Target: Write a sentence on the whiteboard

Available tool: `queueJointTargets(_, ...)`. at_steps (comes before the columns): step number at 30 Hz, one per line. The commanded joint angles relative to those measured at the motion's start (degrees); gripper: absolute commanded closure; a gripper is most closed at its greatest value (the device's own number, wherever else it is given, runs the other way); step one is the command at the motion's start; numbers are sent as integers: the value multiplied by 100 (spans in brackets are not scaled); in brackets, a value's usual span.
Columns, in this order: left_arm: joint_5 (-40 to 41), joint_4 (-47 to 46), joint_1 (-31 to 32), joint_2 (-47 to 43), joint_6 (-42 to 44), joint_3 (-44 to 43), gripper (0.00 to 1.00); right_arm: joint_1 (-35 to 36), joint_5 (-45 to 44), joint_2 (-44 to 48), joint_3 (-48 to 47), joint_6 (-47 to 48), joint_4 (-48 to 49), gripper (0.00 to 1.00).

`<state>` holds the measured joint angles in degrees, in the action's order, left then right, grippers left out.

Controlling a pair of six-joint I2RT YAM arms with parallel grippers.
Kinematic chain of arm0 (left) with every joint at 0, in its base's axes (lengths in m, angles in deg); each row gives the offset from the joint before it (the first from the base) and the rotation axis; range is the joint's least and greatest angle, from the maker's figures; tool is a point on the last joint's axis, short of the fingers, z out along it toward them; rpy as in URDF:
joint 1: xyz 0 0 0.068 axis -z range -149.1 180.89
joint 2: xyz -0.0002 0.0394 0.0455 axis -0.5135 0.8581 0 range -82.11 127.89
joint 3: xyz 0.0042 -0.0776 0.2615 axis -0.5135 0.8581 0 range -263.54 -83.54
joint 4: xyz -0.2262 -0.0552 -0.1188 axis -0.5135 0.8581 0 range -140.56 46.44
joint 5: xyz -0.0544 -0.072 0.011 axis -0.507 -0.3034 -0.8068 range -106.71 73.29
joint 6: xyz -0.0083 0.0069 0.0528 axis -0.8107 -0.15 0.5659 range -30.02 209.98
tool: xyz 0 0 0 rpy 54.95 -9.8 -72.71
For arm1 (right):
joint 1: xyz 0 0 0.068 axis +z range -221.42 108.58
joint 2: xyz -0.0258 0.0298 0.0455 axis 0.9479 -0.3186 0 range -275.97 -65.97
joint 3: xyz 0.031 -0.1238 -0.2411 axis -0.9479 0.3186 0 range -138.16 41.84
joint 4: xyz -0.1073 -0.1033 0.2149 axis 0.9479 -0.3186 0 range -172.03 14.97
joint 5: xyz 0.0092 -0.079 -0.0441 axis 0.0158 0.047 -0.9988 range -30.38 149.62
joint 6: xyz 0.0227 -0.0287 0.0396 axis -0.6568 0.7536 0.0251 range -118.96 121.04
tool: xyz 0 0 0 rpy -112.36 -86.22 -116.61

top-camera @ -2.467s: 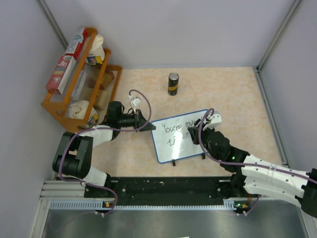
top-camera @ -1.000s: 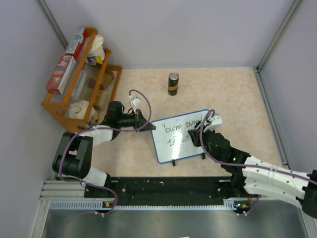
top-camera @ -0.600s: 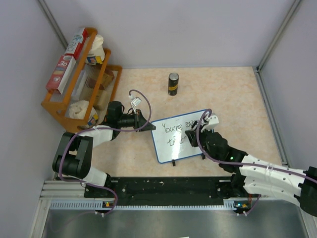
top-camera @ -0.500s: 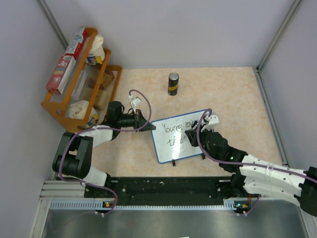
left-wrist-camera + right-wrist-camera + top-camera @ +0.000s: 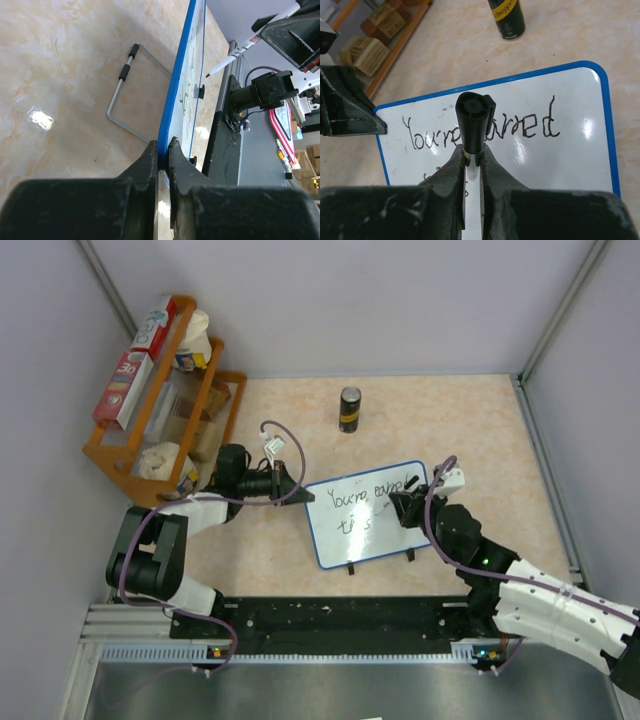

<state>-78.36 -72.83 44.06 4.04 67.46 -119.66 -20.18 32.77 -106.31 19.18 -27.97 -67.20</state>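
Note:
The whiteboard point(image 5: 400, 535) stands tilted on the table, its blue rim point(image 5: 177, 85) pinched at the left edge by my shut left gripper point(image 5: 163, 146), which appears as point(image 5: 300, 494) from above. The sentence point(image 5: 520, 127) has a top line reading roughly "You're earned" and a short second line point(image 5: 352, 525) under it. My right gripper point(image 5: 472, 155) is shut on a marker point(image 5: 472, 117) with a black cap end. From above, the right gripper point(image 5: 408, 508) hangs over the board's right half. The marker point(image 5: 250, 42) points its tip close to the board face; contact is unclear.
A dark drink can point(image 5: 349, 409) stands behind the board, also seen as the can point(image 5: 507, 17). A wooden rack point(image 5: 160, 405) with boxes and cups fills the far left. The board's wire stand point(image 5: 125, 85) rests on the table behind it. Walls close in on three sides.
My right gripper has moved right along the board with the marker, after dipping left. The second line has gained strokes. The left gripper has held still.

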Motion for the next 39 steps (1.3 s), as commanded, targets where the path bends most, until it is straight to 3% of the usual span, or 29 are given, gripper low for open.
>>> queueJointTargets(1, 654, 389, 107, 227, 705, 114, 100, -395, 162, 87, -240, 98, -107, 100)
queueJointTargets(39, 671, 389, 107, 227, 705, 123, 100, -510, 347, 263, 358, -52, -608, 100)
